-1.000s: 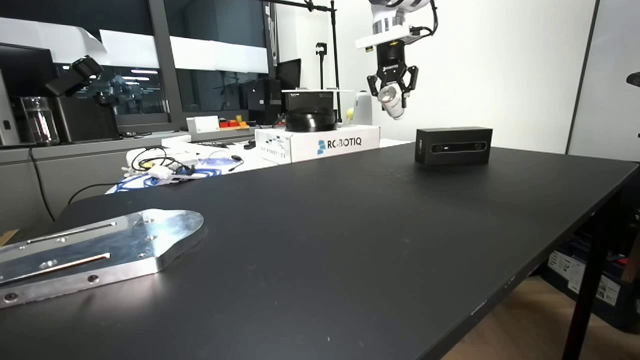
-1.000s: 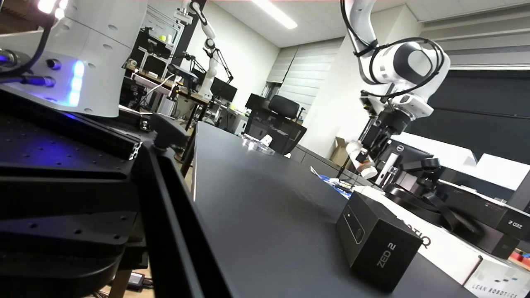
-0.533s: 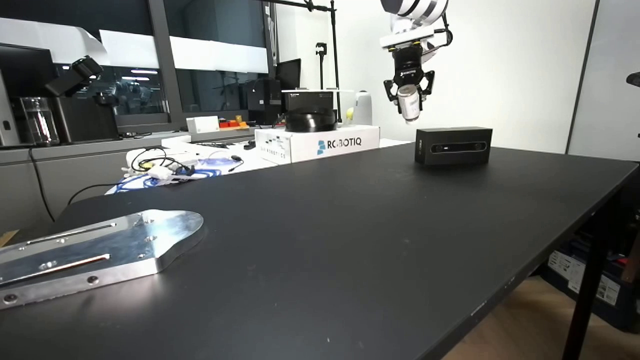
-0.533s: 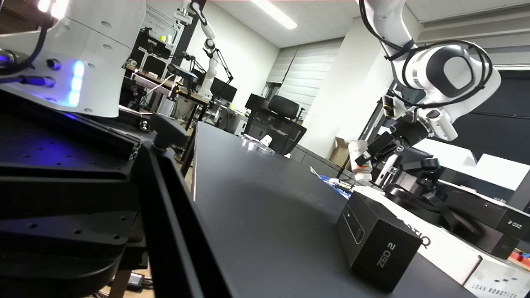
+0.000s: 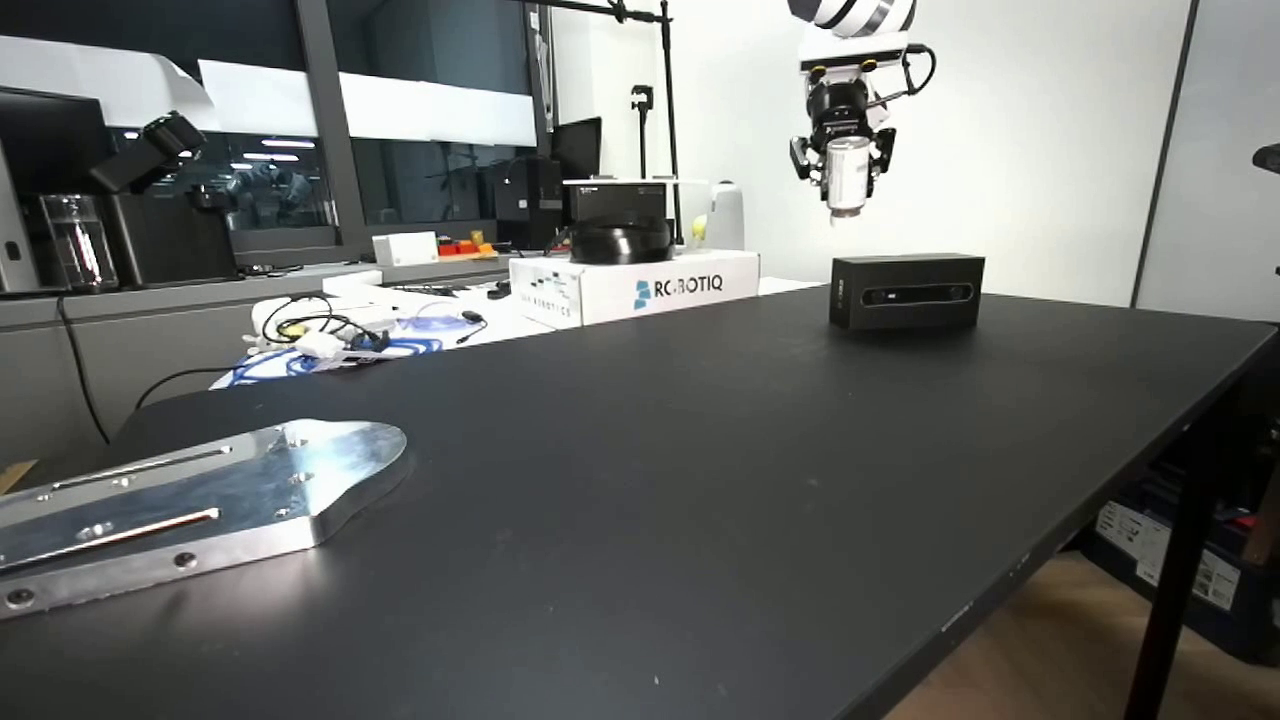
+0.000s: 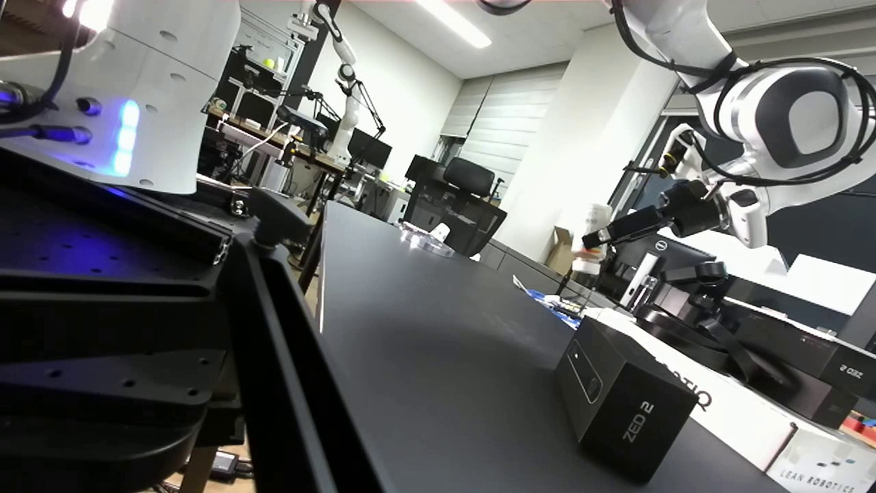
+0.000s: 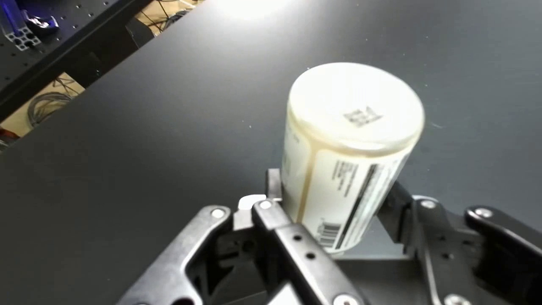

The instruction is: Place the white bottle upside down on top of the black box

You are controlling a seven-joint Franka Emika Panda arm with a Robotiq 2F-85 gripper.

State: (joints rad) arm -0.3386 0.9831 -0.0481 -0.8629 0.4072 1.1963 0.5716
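Observation:
The white bottle is gripped in the air in both exterior views. It is nearly vertical, with its narrower cap end down and its flat base up. In the wrist view the bottle shows its base and a printed label with a barcode. My gripper is shut on its sides; it also shows in the wrist view. The black box stands on the table, lower than the bottle in both exterior views. The bottle hangs above and toward the box's left end in an exterior view, apart from it.
The black table carries a shiny metal plate at its far end from the box. A white printed cardboard box with black equipment on top stands behind the table edge. The robot base is beside the table.
The bottle has swung from a strong tilt to nearly vertical, cap end down. The gripper has moved right toward the black box in an exterior view, still holding it. The box has not moved.

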